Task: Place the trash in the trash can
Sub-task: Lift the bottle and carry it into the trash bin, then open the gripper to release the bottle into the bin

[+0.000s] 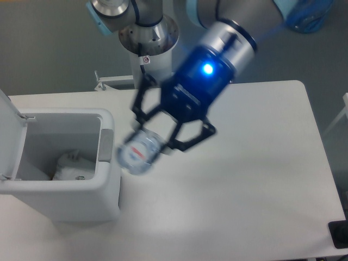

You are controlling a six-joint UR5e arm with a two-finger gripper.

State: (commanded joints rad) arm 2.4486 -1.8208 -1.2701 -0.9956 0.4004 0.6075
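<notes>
Gripper (155, 133): blurred, large in view; black fingers (187, 138) clamped on the bottle; blue light lit on the wrist above.
Bottle (137, 154): clear crushed plastic, blurred; held off the surface, end-on to the camera, with a trace of red at its face; just beside the trash can's right rim, close to the grey panel; whether touching the rim, cannot tell.
Trash can (60, 193): boxy white bin at the left of the surface; lid (10, 130) raised upright on the left side; grey panel (105, 145) on the right rim.
Paper wad (72, 166): crumpled, white; lying inside the trash can at the bottom, toward the right wall.
Surface (250, 179): white table with rounded corners, carrying the trash can.
Arm base (148, 35): round metal mount behind the surface's far edge; grey floor around it.
Blue object (310, 13): top right corner on the floor, partly cut off.
</notes>
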